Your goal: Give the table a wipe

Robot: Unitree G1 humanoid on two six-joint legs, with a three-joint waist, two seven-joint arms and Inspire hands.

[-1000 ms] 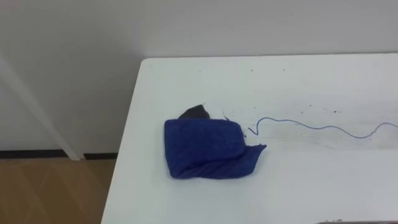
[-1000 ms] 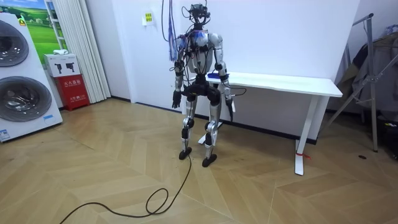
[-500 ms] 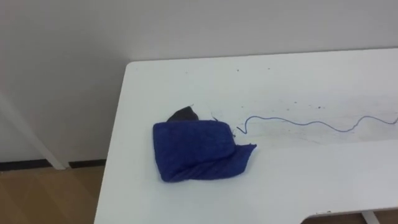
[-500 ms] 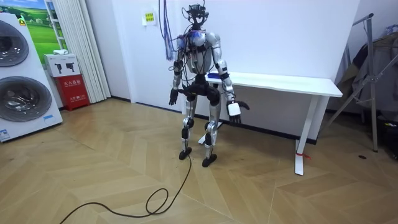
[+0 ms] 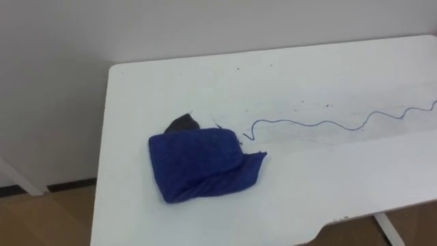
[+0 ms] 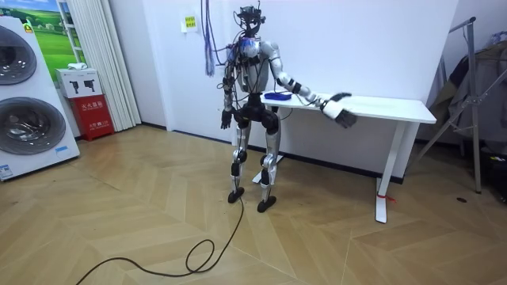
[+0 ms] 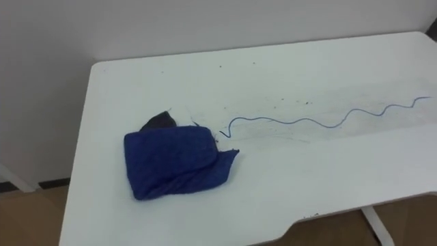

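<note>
Your blue cloth (image 5: 201, 164) lies bunched and folded on the white tabletop (image 5: 328, 184), close to its left end and about midway between the near edge and the wall side. One corner of it sticks out to the right as a small flap. Neither hand touches it.

At the cloth's far edge, touching it, you see a small dark patch (image 5: 181, 124); what it is cannot be told. Just right of the cloth a thin blue wavy line (image 5: 300, 123) starts on the tabletop and runs off to the right, with a faint greyish smear and a few dark specks along it.

In the room view the robot stands on the wooden floor (image 6: 158, 214) at the table's end on the room view's left, turned toward the wall (image 6: 380, 39). Its right hand (image 6: 342, 111) is stretched out to the room view's right, at about tabletop height near the front edge, well apart from the cloth. Its fingers look straight and spread, and it holds nothing. Its left hand (image 6: 226, 119) hangs by the hip, and you cannot tell its state from here.

Farther off, on the room view's left, stand a washing machine (image 6: 24, 119) and a red box (image 6: 94, 115).
</note>
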